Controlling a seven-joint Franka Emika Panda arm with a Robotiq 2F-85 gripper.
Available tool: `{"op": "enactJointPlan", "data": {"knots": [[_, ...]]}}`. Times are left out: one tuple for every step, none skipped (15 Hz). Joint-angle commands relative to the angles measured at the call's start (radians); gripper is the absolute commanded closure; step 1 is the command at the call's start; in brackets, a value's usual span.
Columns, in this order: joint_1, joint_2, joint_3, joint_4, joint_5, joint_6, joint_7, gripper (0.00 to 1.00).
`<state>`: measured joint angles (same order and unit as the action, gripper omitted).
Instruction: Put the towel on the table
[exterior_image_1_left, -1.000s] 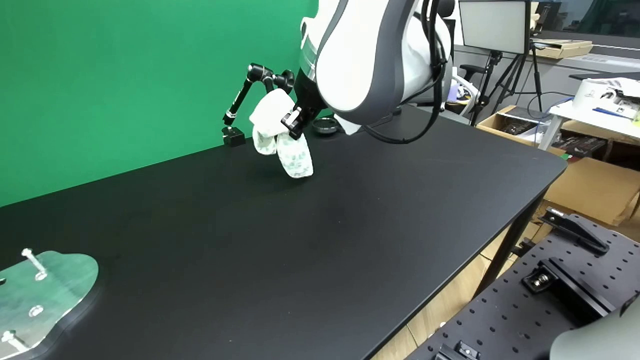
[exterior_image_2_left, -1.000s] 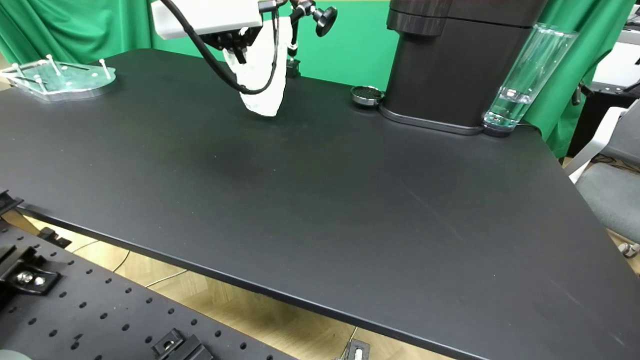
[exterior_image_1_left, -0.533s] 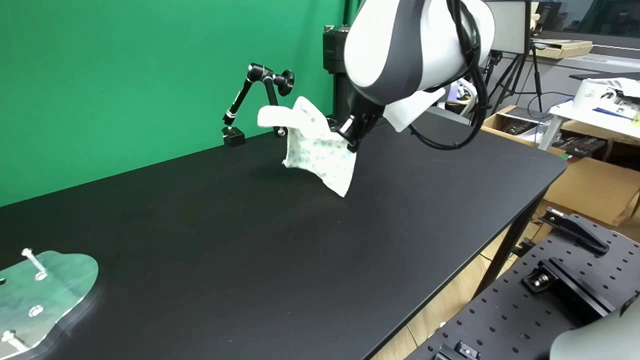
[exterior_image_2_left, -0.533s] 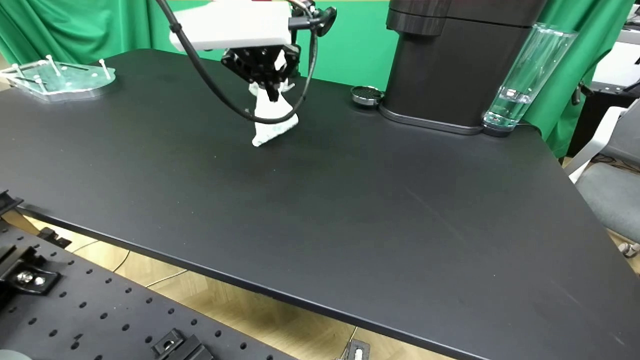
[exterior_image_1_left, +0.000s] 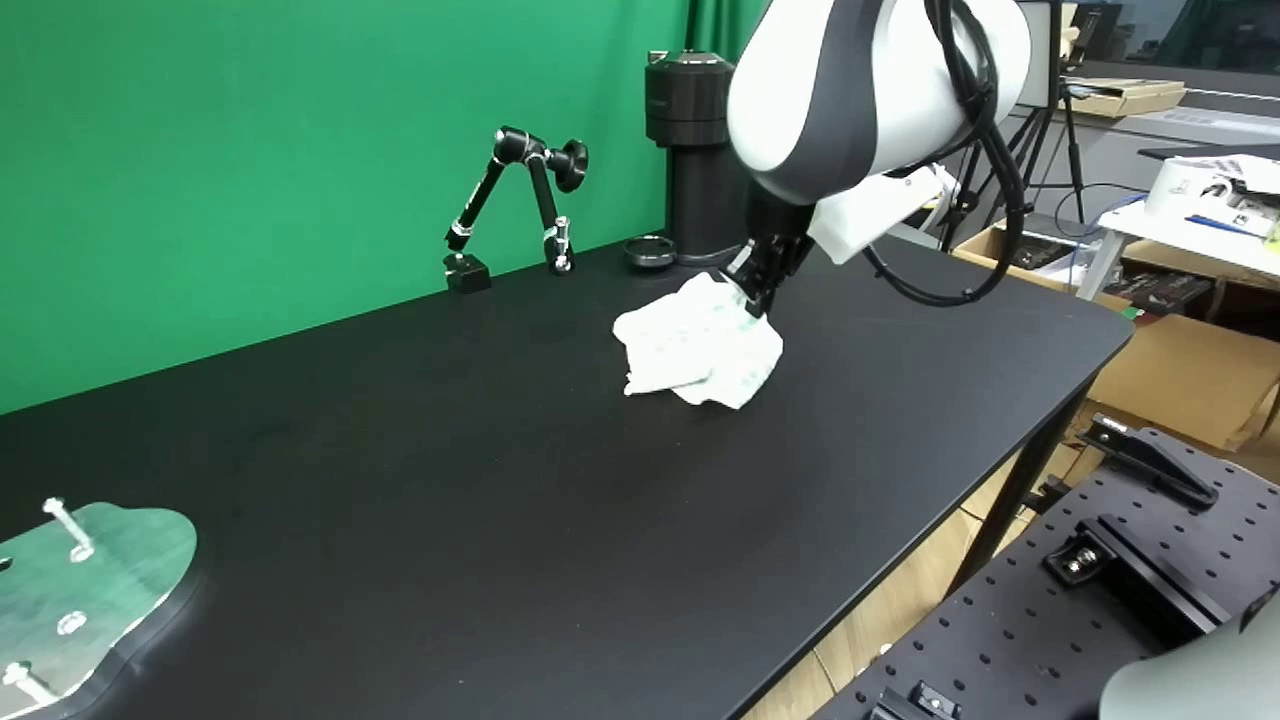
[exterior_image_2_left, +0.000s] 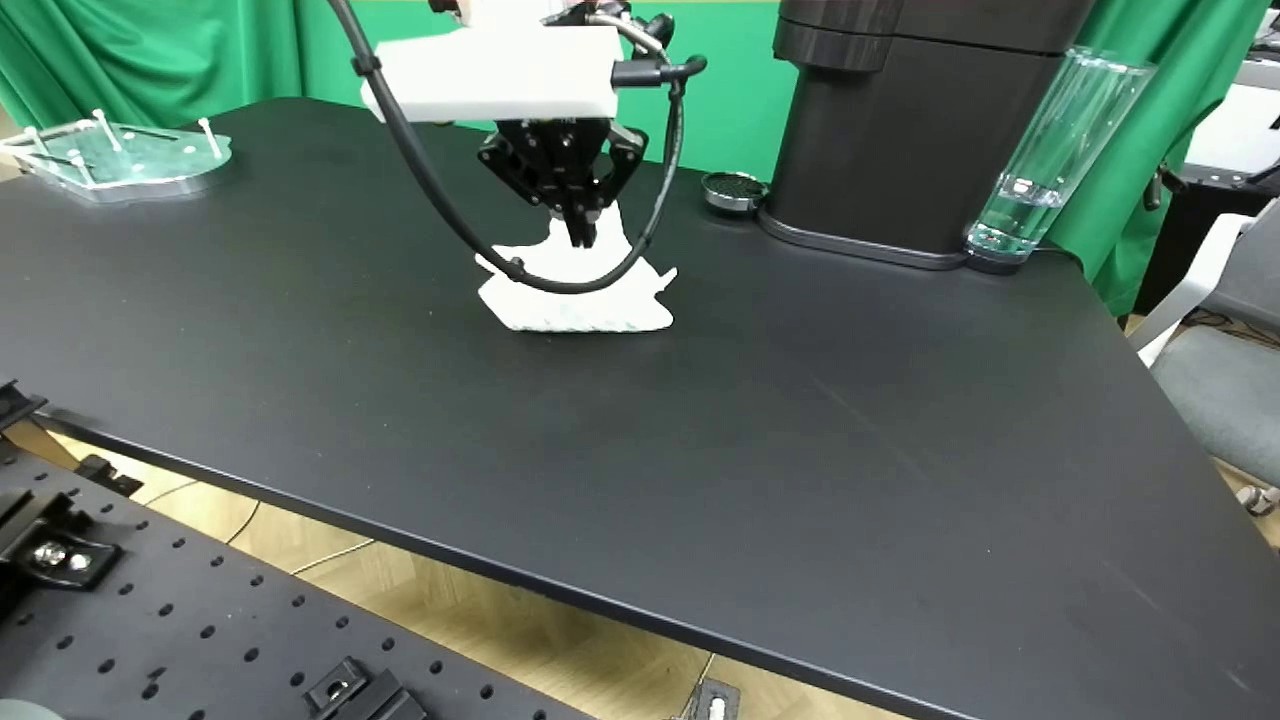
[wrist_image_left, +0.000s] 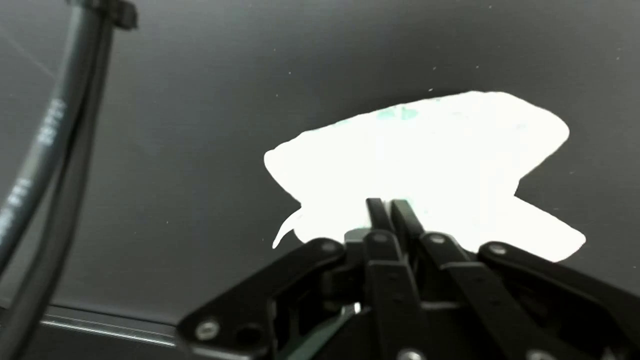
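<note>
A white towel with pale green marks lies crumpled on the black table (exterior_image_1_left: 480, 520). It shows in both exterior views, towel (exterior_image_1_left: 695, 350) and towel (exterior_image_2_left: 575, 305), and in the wrist view (wrist_image_left: 425, 155). Its lower part rests spread on the tabletop and its upper part rises to my fingertips. My gripper (exterior_image_1_left: 752, 302) points down at the towel; it also shows in an exterior view (exterior_image_2_left: 580, 238) and in the wrist view (wrist_image_left: 392, 204). Its fingers are nearly together with a thin gap, shut on the towel. The pinched bit is mostly hidden by the fingers.
A black machine (exterior_image_2_left: 920, 130) with a tilted clear cylinder (exterior_image_2_left: 1050, 160) stands at the back of the table, a small round dish (exterior_image_2_left: 735, 190) beside it. A black jointed stand (exterior_image_1_left: 510, 190) is by the green wall. A clear plate with pegs (exterior_image_1_left: 120, 560) lies at a far end.
My gripper has moved down and away from the black stand, carrying the towel. The towel hung in the air before; now its lower part lies spread on the table.
</note>
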<state>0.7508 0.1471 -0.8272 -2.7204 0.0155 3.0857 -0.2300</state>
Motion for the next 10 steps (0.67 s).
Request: {"op": "enactJointPlan", "data": {"knots": [[0.084, -0.009, -0.079, 0.021, -0.025, -0.092, 0.079, 0.6], [0.105, -0.01, -0.099, 0.025, -0.032, -0.122, 0.095, 0.54], [0.125, -0.014, -0.118, 0.028, -0.04, -0.15, 0.109, 0.46], [0.147, -0.018, -0.142, 0.031, -0.056, -0.184, 0.123, 0.4], [0.169, -0.022, -0.165, 0.034, -0.078, -0.216, 0.141, 0.32], [0.191, -0.027, -0.189, 0.037, -0.103, -0.249, 0.16, 0.26], [0.212, -0.034, -0.214, 0.042, -0.13, -0.282, 0.181, 0.2], [0.234, -0.039, -0.24, 0.048, -0.162, -0.316, 0.209, 0.12], [0.257, -0.043, -0.267, 0.055, -0.196, -0.347, 0.24, 0.06], [0.279, -0.049, -0.294, 0.061, -0.239, -0.376, 0.27, 0.01]]}}
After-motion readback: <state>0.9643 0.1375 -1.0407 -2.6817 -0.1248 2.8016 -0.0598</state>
